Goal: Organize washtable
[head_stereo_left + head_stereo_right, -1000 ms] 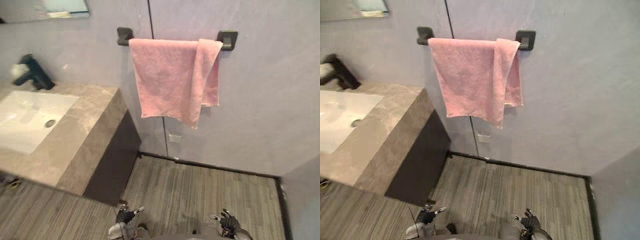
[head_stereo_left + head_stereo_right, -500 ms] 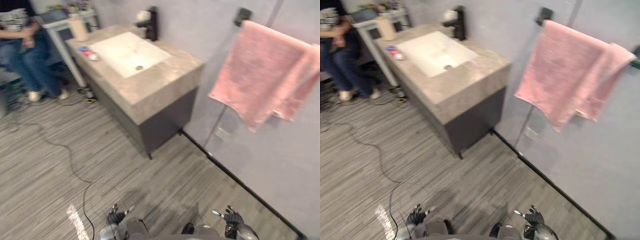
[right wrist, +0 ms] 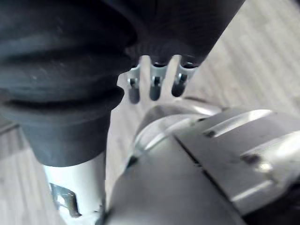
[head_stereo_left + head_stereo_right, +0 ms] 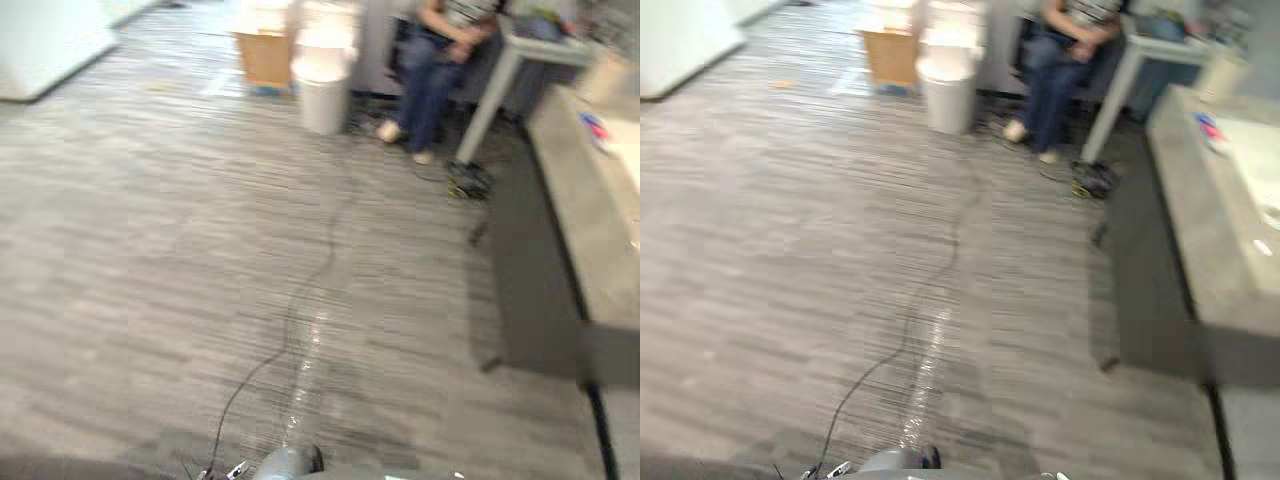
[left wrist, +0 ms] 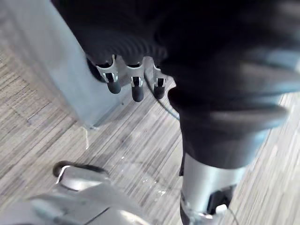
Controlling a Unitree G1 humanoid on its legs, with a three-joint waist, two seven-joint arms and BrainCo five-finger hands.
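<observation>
Swung away from the towel wall, the head camera faces grey plank floor (image 4: 180, 250); the grey stone washtable (image 4: 1185, 215) lies right, beyond it a seated person (image 4: 440, 50). Left hand (image 5: 136, 89) and right hand (image 3: 153, 89) hang relaxed, empty.

The grey stone desk (image 4: 1188, 235) runs out past the right edge, and the white basin (image 4: 1268, 150) set in it is cut there to a sliver. Small red and blue things (image 4: 1208, 126) lie on the desk's far end, too smeared to identify. A pale cylinder (image 4: 1224, 72) beyond them is just as unclear. The seated person (image 4: 1065, 45) is cut off by the top edge above the chest. A large white shape (image 4: 680, 40) is clipped by the upper left corner and cannot be named. On the left hand (image 5: 137, 90), the dark ribbed cover hides all but the loose, straight ends of the fingers (image 5: 114, 84). The right hand (image 3: 155, 87) is covered the same way.
</observation>
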